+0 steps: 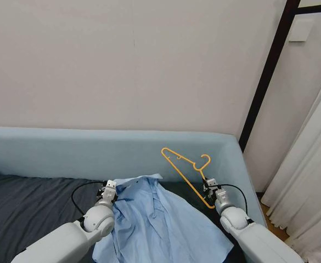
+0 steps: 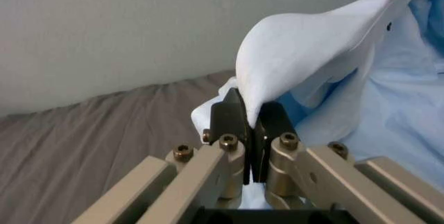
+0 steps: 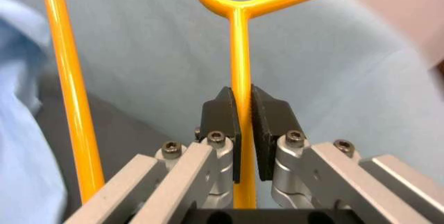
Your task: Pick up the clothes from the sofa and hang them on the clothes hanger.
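Shirt (image 2: 312, 42) between left gripper (image 2: 251, 112) jaws, hanger (image 3: 240, 52) between right gripper (image 3: 244, 99) jaws.

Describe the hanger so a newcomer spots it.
At the right end of the pale blue sofa, the right gripper holds up a plastic hanger, jaws shut on its stem. It is the only bright orange thing; the shirt beside it is light blue.
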You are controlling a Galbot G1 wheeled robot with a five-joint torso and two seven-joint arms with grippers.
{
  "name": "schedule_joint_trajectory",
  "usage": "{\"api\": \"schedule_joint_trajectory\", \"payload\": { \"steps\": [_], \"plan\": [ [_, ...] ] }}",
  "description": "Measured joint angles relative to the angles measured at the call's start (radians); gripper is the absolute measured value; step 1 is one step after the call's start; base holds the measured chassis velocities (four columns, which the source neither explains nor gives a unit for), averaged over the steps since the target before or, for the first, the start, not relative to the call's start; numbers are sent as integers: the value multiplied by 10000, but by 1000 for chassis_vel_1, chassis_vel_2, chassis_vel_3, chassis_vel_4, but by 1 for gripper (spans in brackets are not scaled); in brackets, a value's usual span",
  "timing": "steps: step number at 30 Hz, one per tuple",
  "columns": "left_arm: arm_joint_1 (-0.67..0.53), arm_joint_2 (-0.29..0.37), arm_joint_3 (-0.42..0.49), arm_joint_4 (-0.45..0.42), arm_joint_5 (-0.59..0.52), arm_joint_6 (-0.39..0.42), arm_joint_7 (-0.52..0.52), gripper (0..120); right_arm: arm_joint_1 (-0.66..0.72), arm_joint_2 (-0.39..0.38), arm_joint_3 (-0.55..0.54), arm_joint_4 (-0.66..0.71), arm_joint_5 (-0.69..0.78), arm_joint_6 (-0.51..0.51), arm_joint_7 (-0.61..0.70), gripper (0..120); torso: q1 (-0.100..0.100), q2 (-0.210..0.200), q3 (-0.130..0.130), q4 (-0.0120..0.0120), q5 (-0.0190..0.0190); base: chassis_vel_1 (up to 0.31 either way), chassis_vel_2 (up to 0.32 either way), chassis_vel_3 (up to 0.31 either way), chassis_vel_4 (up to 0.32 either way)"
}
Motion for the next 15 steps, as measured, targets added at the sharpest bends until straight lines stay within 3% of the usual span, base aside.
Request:
{"api": "schedule_joint_trajectory", "payload": {
  "steps": [1,6,15],
  "plan": [
    [0,0,0,0,0,0,0,0,0,0,0,0,0,0,0,5,0,0,0,0,0,0,0,0,0],
    [-170,96,-53,-155,-402,73,-93,0,-1928,-341,570,1374,-2907,257,988,5,0,0,0,-3,1,0,0,0,0],
    [-445,335,-58,-886,-1243,663,-540,0,-3070,-380,305,1991,-4788,464,1284,5,-2,1,0,2,2,0,0,0,0]
  ]
}}
